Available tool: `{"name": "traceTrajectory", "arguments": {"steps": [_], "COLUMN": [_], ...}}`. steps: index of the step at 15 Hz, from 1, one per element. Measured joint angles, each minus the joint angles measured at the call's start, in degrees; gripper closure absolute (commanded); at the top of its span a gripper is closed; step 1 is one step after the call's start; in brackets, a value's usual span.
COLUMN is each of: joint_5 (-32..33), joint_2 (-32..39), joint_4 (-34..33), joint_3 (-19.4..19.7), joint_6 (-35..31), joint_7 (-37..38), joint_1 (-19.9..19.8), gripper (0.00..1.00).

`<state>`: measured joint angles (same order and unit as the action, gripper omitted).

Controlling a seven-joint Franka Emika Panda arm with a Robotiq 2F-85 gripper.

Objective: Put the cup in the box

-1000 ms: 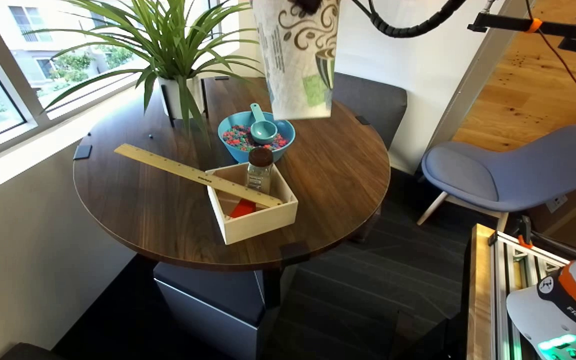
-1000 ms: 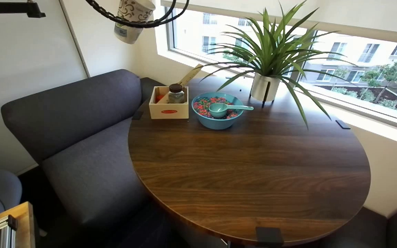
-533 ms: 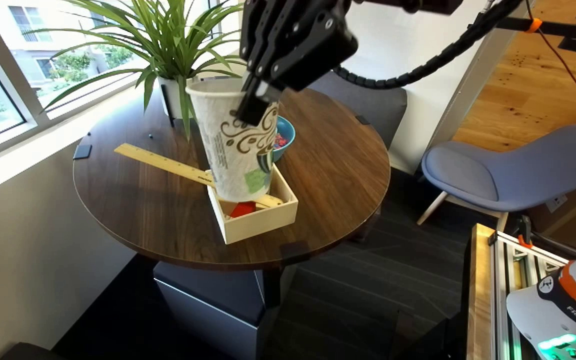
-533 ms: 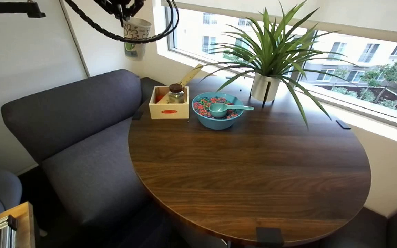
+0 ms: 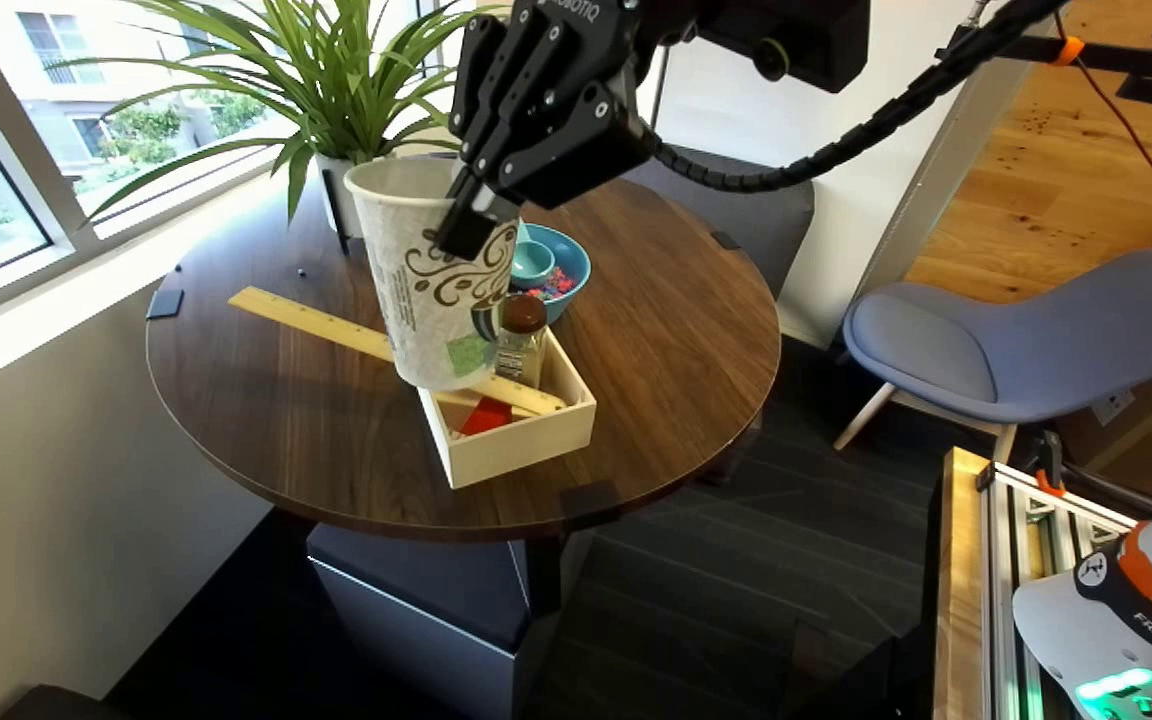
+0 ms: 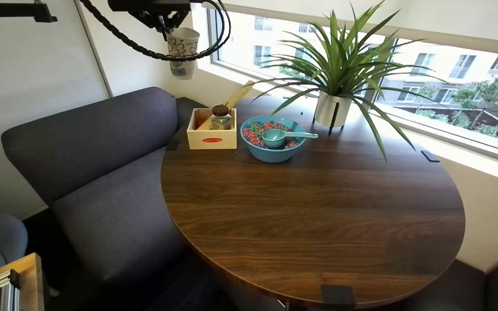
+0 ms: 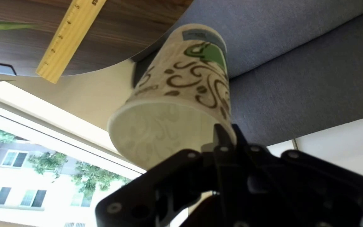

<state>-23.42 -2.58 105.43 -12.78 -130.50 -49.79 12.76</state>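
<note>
The end effector [image 7: 227, 135] hangs in the air gripping the cup [image 5: 426, 290] by its rim, jaws clamped on the wall, one inside and one outside. The cup is mouth up at a slight tilt, and I can make out brown swirls and a green patch on its side. Behind it in the wrist view spreads a grey padded seat [image 7: 295, 88]. Lower than the end effector is the pale wooden box [image 6: 212, 140], apart from the cup; whether the cup is straight over it I can't tell. Inside, a brown-lidded jar [image 6: 221, 123] stands upright near a red piece [image 5: 486, 415], and a wooden ruler [image 5: 316, 320] slants out across the box's wall. The box rests on the round dark table [image 6: 318, 207]. Just beside the box, also lower than the end effector, is a blue bowl [image 6: 273, 155] of coloured bits [image 6: 255, 133] with a teal scoop [image 6: 273, 137] lying on them. Farther off from the end effector, a spiky plant [image 6: 339, 65] stands in its pot [image 6: 324, 106] by the window [image 6: 491, 90].
</note>
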Motion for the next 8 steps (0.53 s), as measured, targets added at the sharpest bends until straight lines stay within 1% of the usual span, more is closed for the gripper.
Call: {"name": "traceTrajectory", "arguments": {"steps": [3, 8], "joint_5": [3.14, 10.15], "joint_2": [0.21, 0.27], "joint_4": [2.48, 6.88], "joint_3": [0.08, 0.68], "joint_6": [-3.27, -3.3], "joint_7": [0.2, 1.79], "joint_1": [-0.05, -0.49], "gripper": [0.99, 0.99]}}
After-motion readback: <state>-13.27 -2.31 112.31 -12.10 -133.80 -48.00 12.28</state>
